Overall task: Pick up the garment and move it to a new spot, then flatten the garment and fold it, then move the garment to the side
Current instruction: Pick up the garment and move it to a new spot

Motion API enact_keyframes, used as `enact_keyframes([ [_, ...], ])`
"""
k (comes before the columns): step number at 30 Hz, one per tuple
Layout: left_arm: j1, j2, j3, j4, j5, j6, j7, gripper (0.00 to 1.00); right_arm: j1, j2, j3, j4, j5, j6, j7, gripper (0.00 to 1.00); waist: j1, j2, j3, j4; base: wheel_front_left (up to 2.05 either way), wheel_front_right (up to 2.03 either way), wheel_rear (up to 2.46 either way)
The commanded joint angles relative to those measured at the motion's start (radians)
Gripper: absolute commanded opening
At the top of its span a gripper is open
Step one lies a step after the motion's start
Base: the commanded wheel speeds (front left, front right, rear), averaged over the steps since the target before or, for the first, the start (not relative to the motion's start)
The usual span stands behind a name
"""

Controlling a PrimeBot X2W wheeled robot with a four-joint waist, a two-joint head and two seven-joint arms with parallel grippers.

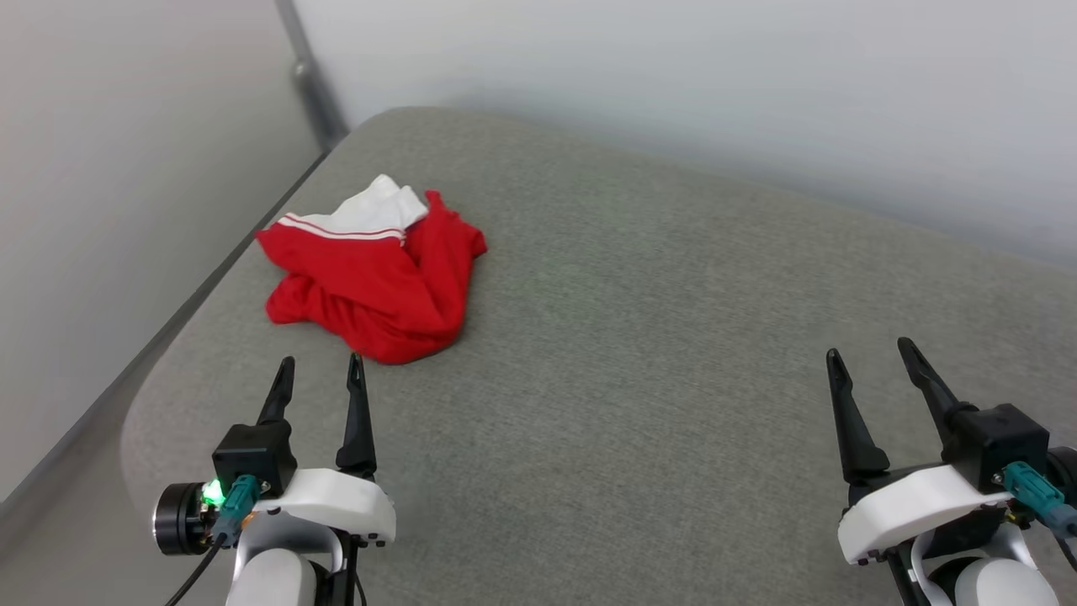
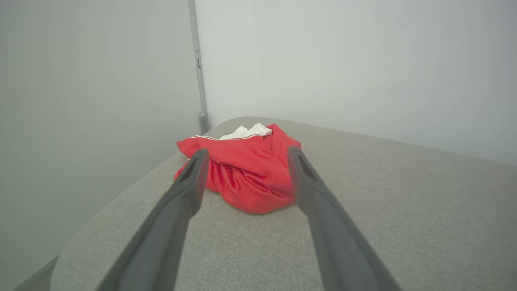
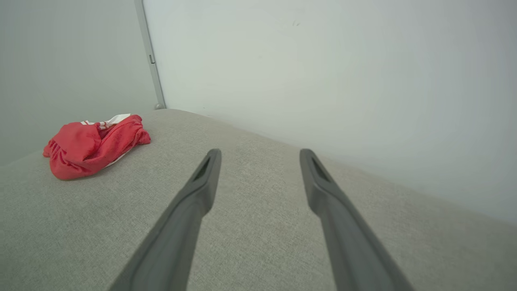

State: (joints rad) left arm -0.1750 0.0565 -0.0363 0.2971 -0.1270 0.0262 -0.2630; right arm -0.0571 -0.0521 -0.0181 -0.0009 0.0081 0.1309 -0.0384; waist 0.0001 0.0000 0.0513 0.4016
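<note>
Pale grey walls are standing around a wide grey fabric-covered cushion, and the crumpled bright red fabric T-shirt with a white sleeve is lying near its far left corner. The left gripper is hovering just before the heap, and the right gripper is hovering well apart from it. Both are holding nothing, fingers spread wide. I judge the picking up is not yet begun. Next, the left fingers are needing to reach forward, go down and close on a thick fold.

red, white-striped garment, grey cushion
</note>
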Motion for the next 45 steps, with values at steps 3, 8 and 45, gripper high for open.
enact_keyframes([
  [3,-0.009,-0.003,0.001,-0.007,-0.006,-0.003,-0.003,1.00,-0.009,-0.006,-0.001,-0.006,-0.005,0.000,0.002,1.00,-0.0001,0.0000,0.011,0.047,0.00,0.00,0.00],
  [8,-0.010,-0.005,-0.001,-0.010,-0.009,0.000,-0.003,1.00,-0.013,-0.006,-0.004,-0.009,-0.011,0.000,0.005,1.00,-0.0001,0.0000,0.018,0.065,0.00,0.00,0.00],
  [45,-0.649,0.404,0.049,0.393,-0.268,-0.152,0.906,1.00,-0.245,-0.073,0.068,-0.073,0.031,0.000,-0.015,1.00,-0.0001,0.0000,0.468,-0.282,0.00,0.00,0.00],
])
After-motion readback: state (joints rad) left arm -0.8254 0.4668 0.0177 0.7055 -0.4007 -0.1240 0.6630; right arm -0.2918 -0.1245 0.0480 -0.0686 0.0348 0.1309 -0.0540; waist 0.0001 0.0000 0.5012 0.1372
